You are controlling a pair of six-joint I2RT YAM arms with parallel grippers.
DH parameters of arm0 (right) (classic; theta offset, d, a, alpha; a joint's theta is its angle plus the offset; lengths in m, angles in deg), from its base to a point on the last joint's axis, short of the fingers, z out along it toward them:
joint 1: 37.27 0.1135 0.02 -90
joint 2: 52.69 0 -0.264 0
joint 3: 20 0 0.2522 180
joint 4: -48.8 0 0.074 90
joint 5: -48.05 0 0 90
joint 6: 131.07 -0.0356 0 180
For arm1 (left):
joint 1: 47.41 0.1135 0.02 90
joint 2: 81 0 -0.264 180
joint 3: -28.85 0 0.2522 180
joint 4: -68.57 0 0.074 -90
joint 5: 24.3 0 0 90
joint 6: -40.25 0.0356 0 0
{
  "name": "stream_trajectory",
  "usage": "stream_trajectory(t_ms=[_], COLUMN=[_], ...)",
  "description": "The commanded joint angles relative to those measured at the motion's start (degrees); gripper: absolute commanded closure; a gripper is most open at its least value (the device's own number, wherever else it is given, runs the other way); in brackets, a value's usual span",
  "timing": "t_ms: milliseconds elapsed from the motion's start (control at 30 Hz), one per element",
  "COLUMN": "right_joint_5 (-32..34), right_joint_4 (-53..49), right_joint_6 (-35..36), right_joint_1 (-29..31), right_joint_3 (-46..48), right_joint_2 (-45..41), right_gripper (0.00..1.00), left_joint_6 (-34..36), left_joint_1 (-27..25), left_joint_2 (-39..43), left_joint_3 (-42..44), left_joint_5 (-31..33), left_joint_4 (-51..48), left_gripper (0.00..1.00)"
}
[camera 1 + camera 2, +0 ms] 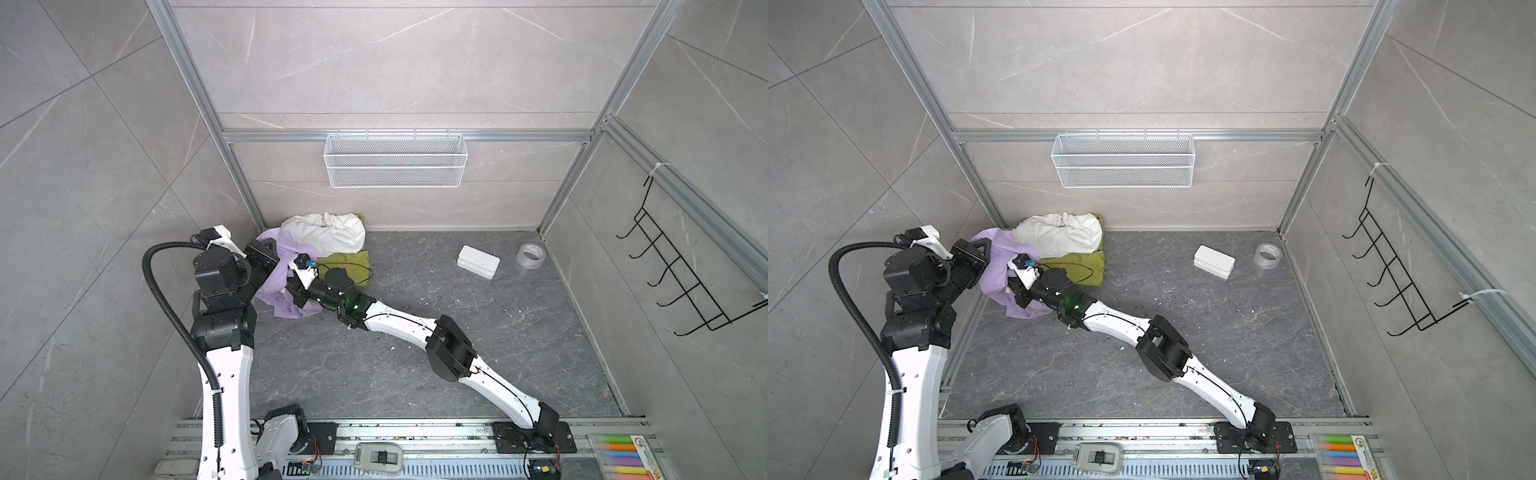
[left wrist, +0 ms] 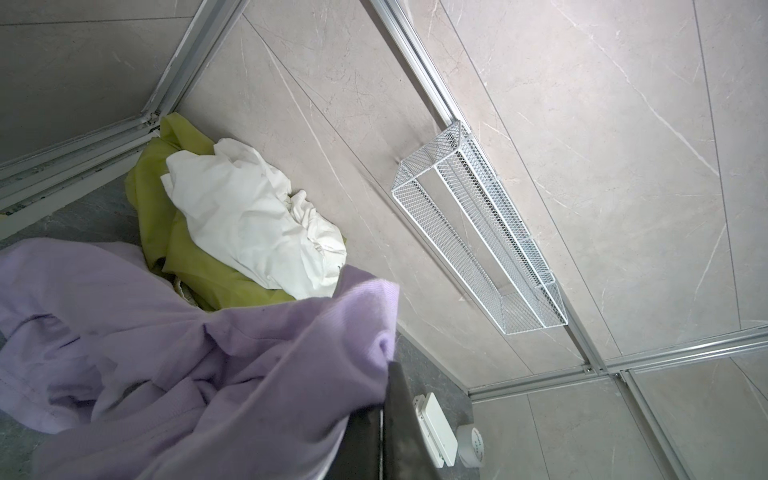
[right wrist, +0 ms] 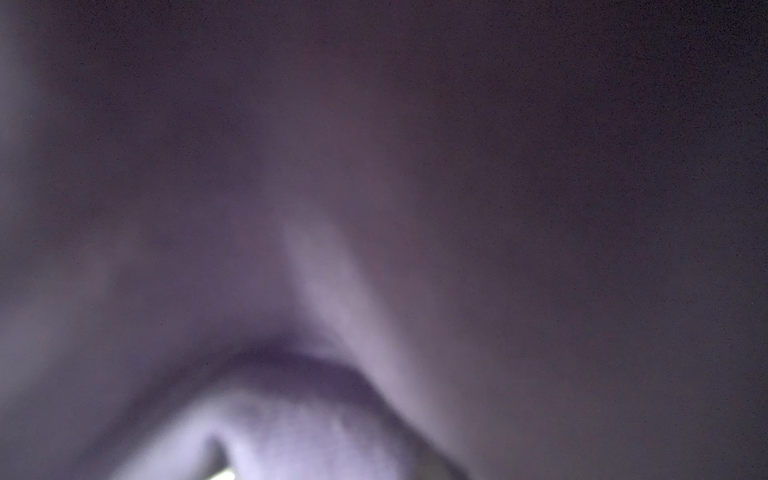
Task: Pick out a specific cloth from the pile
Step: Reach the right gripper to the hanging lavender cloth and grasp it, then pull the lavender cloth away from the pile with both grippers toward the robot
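The cloth point(image 1: 272, 291) lies at the near edge of the pile point(image 1: 332, 249), which is heaped in the far-left corner of the dark stone worktop point(image 1: 415, 353). Its lavender folds spill toward the front, partly clear of the white cloth point(image 1: 328, 235) and the olive-green cloth point(image 1: 351, 264) that sit behind it against the back wall.

The left gripper point(image 2: 380, 419) is closed, and in the left wrist view lavender fabric bunches and drapes over its dark fingers, so it appears to pinch an edge of the cloth. The right gripper point(image 1: 294, 291) reaches across from the right and is buried in the same folds. Its jaws are closed, and the right wrist view shows nothing but close, dim lavender fabric point(image 3: 332, 291), which suggests a fold is pinched there too.

The step in hand looks like extraction: both grips are taken, but the cloth is not yet free of the heap. The next move calls for lifting and drawing it toward the open middle of the worktop, away from the corner, with both grips kept firm. It should go slowly enough that the white and olive-green pieces are not dragged along.
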Motion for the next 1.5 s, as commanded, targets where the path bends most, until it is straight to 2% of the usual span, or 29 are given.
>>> stream_trajectory(t_ms=[0,867,1233,1467], right_joint_5=[-1.2,-1.2,0.7,3.6], right_joint_4=[5.8,19.2,19.9,16.8], right_joint_6=[-1.2,0.0,4.4,6.4], right_joint_1=[-0.1,-0.1,-0.1,-0.3], right_joint_3=[2.6,31.8,47.2,54.9], right_joint_2=[-5.6,-26.6,-38.5,-46.2], right_gripper=[0.96,0.96,0.96,0.96], left_joint_6=[1.7,2.7,1.6,1.5], left_joint_1=[-0.3,-0.1,-0.4,-2.3], left_joint_2=[0.6,1.8,1.5,1.2], left_joint_3=[-2.3,-6.4,-7.4,-7.2], left_joint_5=[0.4,1.9,0.6,0.3], left_joint_4=[1.5,-0.2,0.0,0.3], left_gripper=[1.00,1.00,1.00,1.00])
